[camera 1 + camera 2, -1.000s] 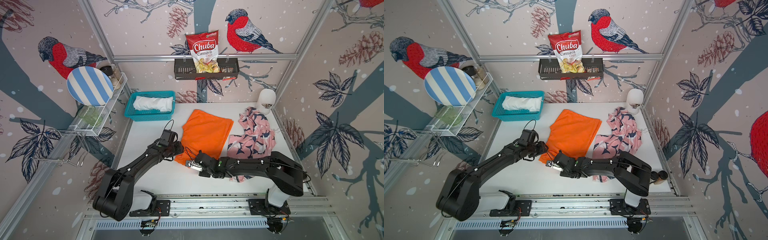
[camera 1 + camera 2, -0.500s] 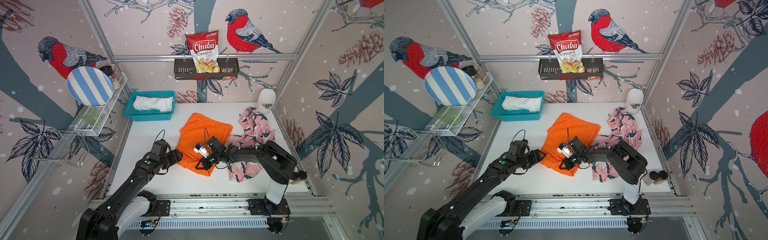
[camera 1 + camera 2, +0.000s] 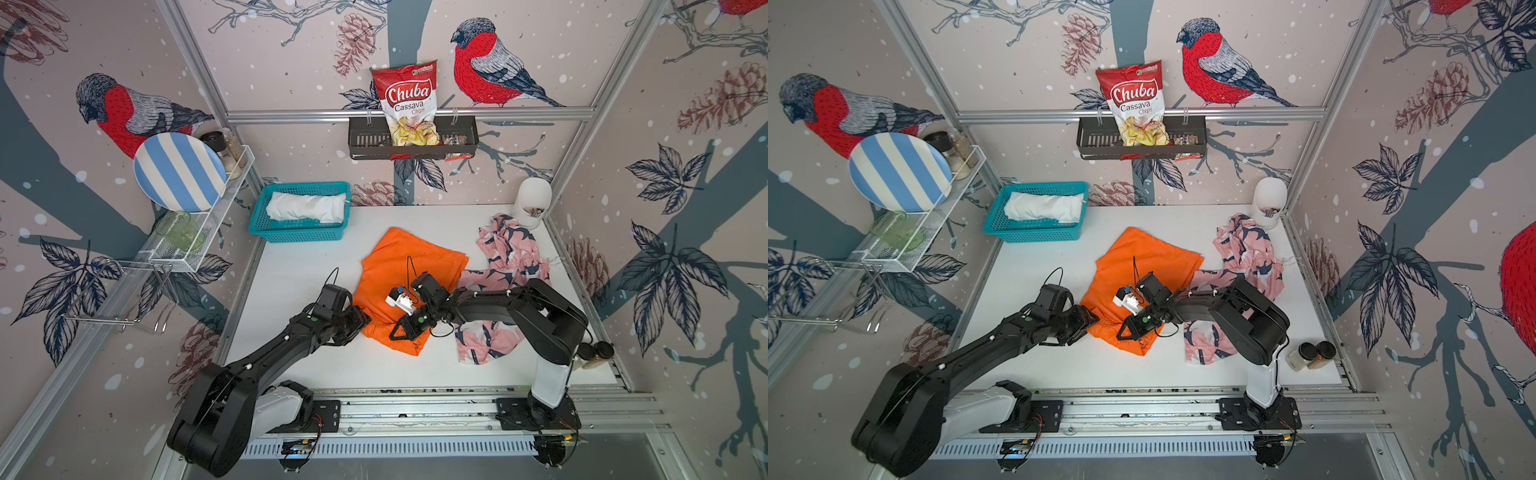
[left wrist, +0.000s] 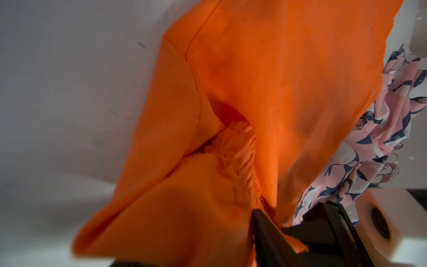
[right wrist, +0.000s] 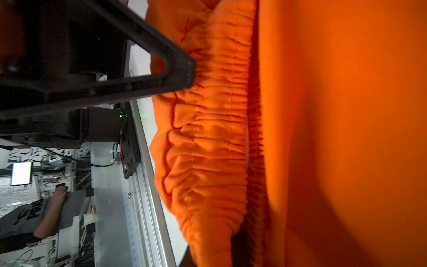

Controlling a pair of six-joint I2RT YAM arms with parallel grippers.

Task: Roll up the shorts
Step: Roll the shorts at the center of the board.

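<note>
The right gripper is clamped on the orange shorts by the gathered waistband, at their edge farthest from the teal basket, with the cloth tented up. The left gripper sits at that edge on the basket's side; can't tell how its jaws stand.

Overhead pair; wrist cameras close on orange shorts

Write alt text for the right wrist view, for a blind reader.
Bright orange shorts fill most of the view, with the gathered elastic waistband showing. The black right gripper grips the waistband. Beyond it are a metal rail and a seated person.
</note>
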